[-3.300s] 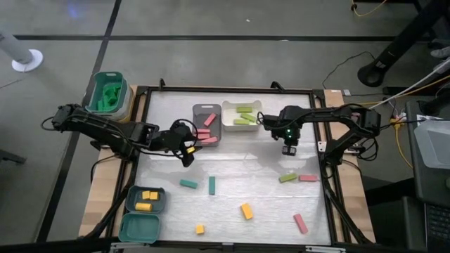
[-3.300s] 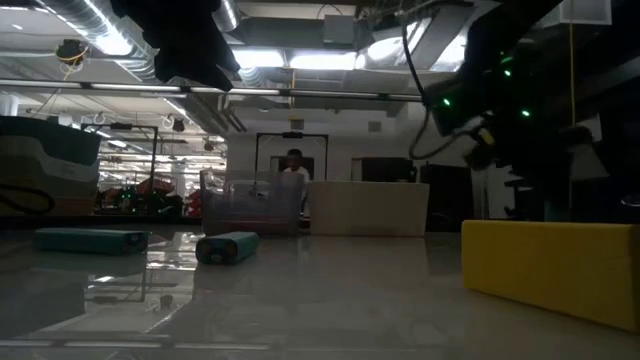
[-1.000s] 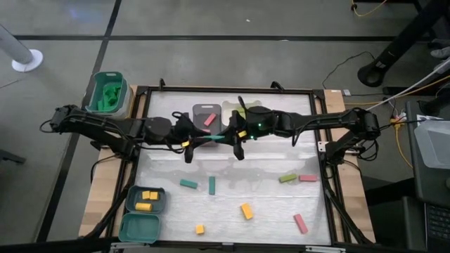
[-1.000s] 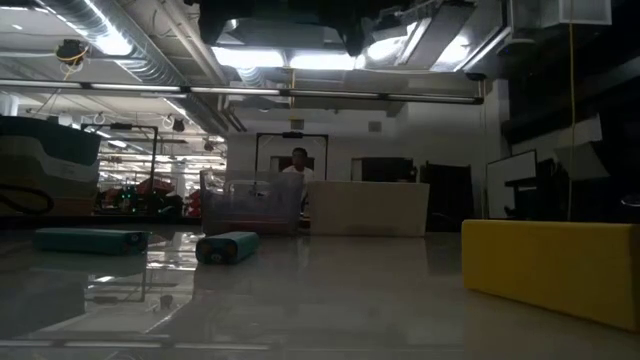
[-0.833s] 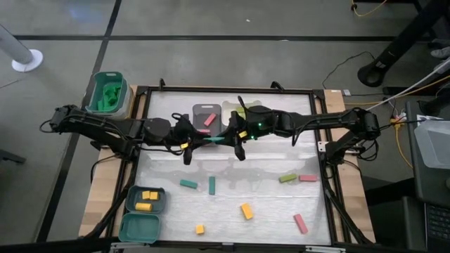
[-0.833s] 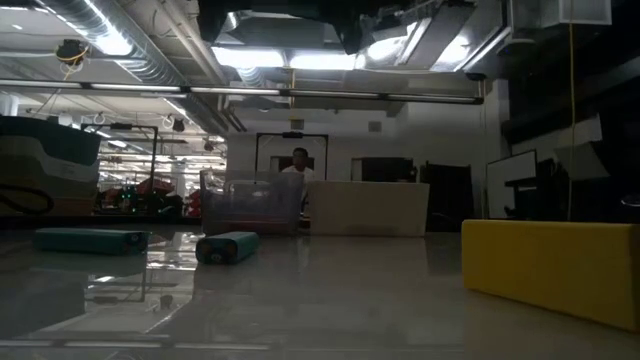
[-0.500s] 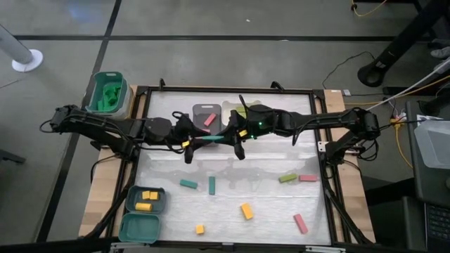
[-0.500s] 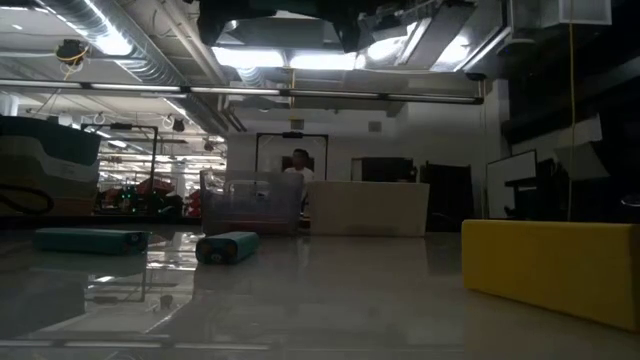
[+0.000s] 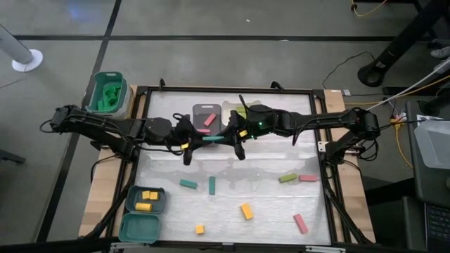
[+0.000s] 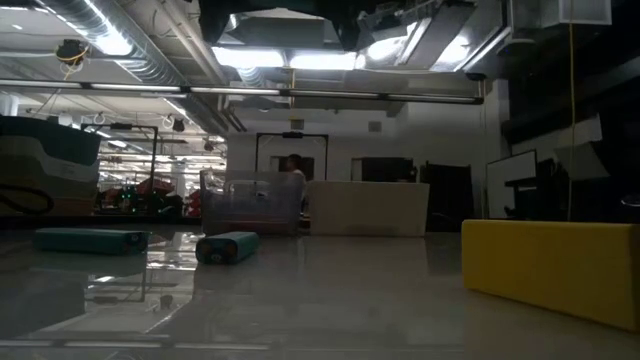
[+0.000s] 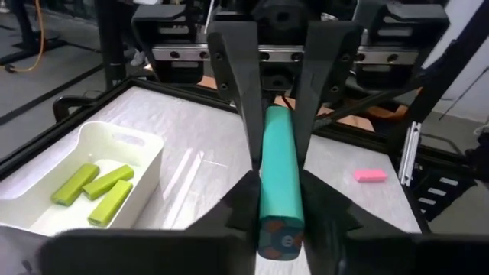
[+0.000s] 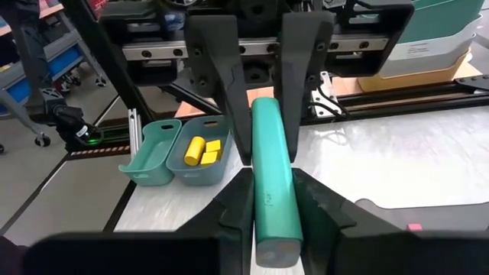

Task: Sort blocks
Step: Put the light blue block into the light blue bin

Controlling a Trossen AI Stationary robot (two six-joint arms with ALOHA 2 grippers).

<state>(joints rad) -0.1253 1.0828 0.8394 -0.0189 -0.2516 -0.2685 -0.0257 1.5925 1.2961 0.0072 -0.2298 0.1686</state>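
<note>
Your worktop (image 9: 232, 204) carries both arms stretched toward each other across its far half, meeting just off centre toward 12 o'clock. The left gripper (image 9: 199, 140) and the right gripper (image 9: 226, 138) face one another, and a teal bar (image 9: 212, 138) is held level between them above the surface; in the wrist views you can see each pair of fingers (image 11: 233, 92) clamped on an opposite end of that bar. Behind the meeting point, toward 12 o'clock, sit a grey tray (image 9: 204, 109) holding pink blocks (image 9: 209, 120) and a white tray (image 11: 145, 149) holding three light green bars (image 11: 92, 187). At 7 o'clock a teal tray (image 9: 159, 204) holds yellow blocks (image 9: 146, 199). Loose on the worktop you have two teal bars (image 9: 188, 184) near 6 o'clock of the grippers, a yellow bar (image 9: 246, 211) and a small yellow cube (image 9: 200, 229) toward 6 o'clock, a green bar (image 9: 287, 178) touching or just beside a pink bar (image 9: 308, 178) at 4 o'clock, and another pink bar (image 9: 301, 223) at 5 o'clock.
</note>
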